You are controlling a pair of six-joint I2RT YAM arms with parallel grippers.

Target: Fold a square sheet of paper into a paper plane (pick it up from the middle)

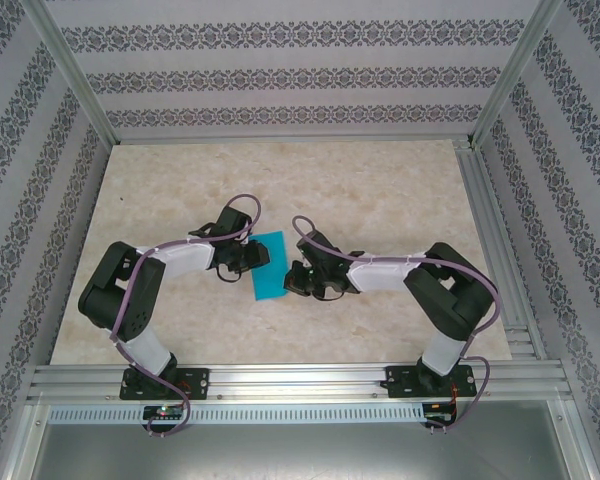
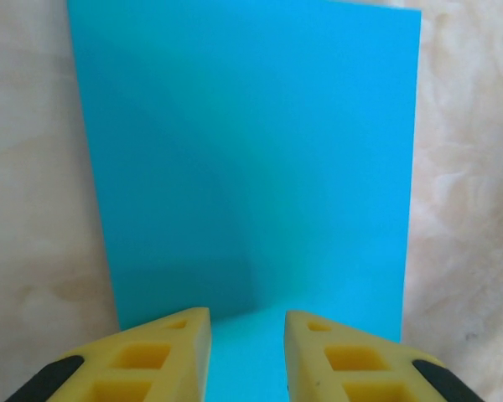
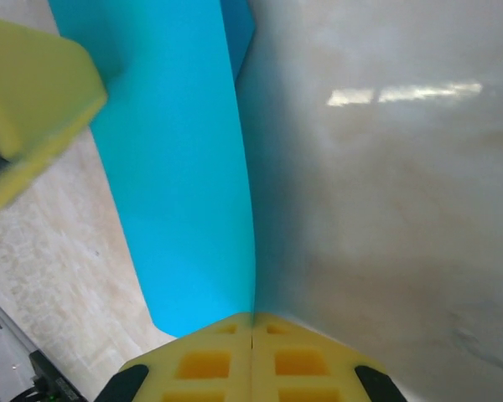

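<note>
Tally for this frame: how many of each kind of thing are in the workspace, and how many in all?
turquoise-blue paper sheet: 1
robot arms: 2 (left arm, right arm)
Total: 3

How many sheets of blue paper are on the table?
1. The sheet lies on the table, its edge pinched by the right gripper, the left gripper at its opposite edge. Another could hide underneath.

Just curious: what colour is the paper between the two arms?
The paper is plain turquoise-blue, unmarked; the left wrist view shows it best.
</note>
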